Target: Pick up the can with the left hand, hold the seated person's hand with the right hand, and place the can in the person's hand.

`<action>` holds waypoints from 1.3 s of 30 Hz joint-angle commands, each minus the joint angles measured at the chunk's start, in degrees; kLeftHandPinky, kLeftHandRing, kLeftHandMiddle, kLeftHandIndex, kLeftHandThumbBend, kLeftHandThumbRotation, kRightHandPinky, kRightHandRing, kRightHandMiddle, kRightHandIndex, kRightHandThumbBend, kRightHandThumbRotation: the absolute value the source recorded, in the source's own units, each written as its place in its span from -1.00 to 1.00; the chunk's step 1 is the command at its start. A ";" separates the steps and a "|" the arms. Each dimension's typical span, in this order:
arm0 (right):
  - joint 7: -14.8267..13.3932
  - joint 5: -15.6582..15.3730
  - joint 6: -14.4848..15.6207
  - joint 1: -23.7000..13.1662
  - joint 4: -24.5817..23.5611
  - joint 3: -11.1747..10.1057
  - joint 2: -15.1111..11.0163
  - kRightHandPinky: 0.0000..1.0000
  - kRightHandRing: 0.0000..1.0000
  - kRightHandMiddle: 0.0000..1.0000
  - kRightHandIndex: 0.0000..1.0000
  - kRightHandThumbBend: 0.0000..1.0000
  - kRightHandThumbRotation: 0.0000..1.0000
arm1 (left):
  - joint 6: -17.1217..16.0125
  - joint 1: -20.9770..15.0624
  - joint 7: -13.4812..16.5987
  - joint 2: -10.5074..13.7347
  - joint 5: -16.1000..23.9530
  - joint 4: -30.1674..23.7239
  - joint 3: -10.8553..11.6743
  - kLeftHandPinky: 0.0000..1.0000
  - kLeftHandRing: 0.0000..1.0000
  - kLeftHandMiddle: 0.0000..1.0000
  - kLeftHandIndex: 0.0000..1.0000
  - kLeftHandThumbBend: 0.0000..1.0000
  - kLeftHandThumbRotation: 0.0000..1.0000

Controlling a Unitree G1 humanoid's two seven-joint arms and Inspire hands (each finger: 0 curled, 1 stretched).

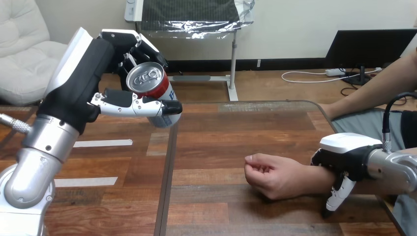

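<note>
My left hand (105, 69) is raised above the table's left part, with its fingers and thumb curled round a red and blue can (150, 88) whose silver top faces the camera. The person's hand (268, 174) rests on the table at the right, loosely curled with the palm side up. My right hand (344, 157) lies over the person's wrist, its thumb curled down on the near side and touching the table. The hand's other fingers are hidden behind the wrist.
The wooden table (211, 137) has a glass-like top whose seam (168, 162) runs down the left-middle. White tape strips (101, 143) mark the table at the left. The person's forearm (373, 91) comes in from the upper right.
</note>
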 commanded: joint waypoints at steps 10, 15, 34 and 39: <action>-1.33 0.17 -0.29 5.91 -0.15 2.23 3.28 -0.47 -0.28 -0.06 0.07 0.65 -0.54 | -0.94 -3.18 0.39 0.67 -0.25 -1.09 1.33 -0.53 -0.43 -0.30 -0.21 0.46 -1.00; -3.24 0.90 -1.76 6.16 0.43 1.82 3.50 -0.49 -0.32 -0.11 -0.01 0.60 -0.60 | -0.42 -3.23 0.33 0.58 -0.23 -1.12 1.21 -0.54 -0.43 -0.30 -0.21 0.47 -1.00; -9.14 2.02 -5.27 5.88 2.47 0.32 3.89 -0.55 -0.41 -0.24 -0.14 0.49 -0.74 | -1.78 -3.44 0.50 -0.35 -0.82 0.68 0.46 -0.54 -0.43 -0.30 -0.21 0.44 -1.00; -10.98 2.19 -6.14 5.67 3.32 -0.04 4.05 -0.55 -0.42 -0.25 -0.16 0.50 -0.81 | -2.16 -3.60 0.64 -0.74 -1.00 1.44 0.26 -0.54 -0.42 -0.30 -0.21 0.43 -1.00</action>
